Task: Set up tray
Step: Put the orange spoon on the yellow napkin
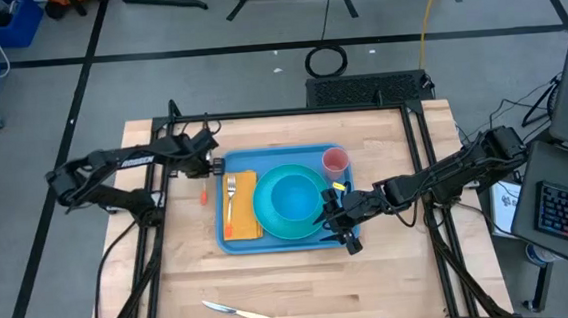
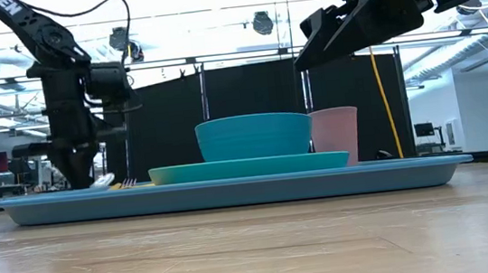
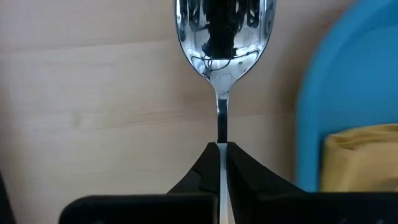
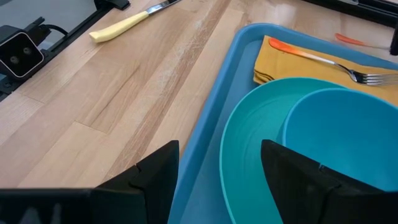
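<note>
The tray [image 1: 288,241], a big blue rectangle with a raised rim, lies in the middle of the wooden table [image 1: 303,288]. On it sits a round turquoise plate [image 1: 270,220] carrying a turquoise bowl [image 1: 295,194], with a pink cup [image 1: 335,160] at the tray's far right corner. A yellow napkin [image 1: 244,207] fills the tray's left part, and a fork [image 1: 230,195] with an orange handle lies on the napkin. The left gripper [image 1: 207,164] is at the tray's far left corner, just outside the rim; its fingers [image 3: 199,177] are pinched tight on the thin handle of a metal spoon [image 3: 224,37], whose bowl points out over the bare wood beside the tray's edge. The small orange item [image 1: 203,197] just left of the tray is the end of the spoon's handle. The right gripper [image 1: 337,225] hangs over the tray's near right corner with its fingers [image 4: 155,177] partly open and nothing between them, raised above the dishes in the low view. A knife [image 1: 237,313] with a pale yellow handle lies well apart from the tray, near the table's near edge.
</note>
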Motion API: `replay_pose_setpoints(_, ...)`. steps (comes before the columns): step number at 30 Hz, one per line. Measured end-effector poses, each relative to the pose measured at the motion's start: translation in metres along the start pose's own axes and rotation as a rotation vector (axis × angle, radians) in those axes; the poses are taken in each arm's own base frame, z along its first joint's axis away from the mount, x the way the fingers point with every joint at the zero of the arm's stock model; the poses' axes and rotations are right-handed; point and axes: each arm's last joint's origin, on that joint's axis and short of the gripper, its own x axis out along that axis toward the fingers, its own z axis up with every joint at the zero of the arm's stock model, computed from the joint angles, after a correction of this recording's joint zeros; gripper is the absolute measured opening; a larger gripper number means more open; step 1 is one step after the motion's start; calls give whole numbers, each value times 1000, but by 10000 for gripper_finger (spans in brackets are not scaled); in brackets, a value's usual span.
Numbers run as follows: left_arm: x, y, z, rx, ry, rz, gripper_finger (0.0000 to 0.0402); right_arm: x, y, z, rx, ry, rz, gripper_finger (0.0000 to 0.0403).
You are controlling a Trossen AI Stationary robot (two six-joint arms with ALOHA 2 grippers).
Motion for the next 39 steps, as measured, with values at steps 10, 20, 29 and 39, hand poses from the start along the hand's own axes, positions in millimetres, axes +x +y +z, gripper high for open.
replay_pose_setpoints(10,-26,-19,-28,46,-15,-187,8,0,0,0,0,0,0,216)
replay_pose_setpoints(20,-40,-54,-59,35,-21,-439,8,0,0,0,1,0,0,216)
replay_pose_setpoints(29,-39,-64,-81,14,-15,-446,8,0,0,0,1,-1,0,216)
replay_pose_setpoints(39,-17,-88,-96,36,24,-469,8,0,0,1,1,-9,-2,216)
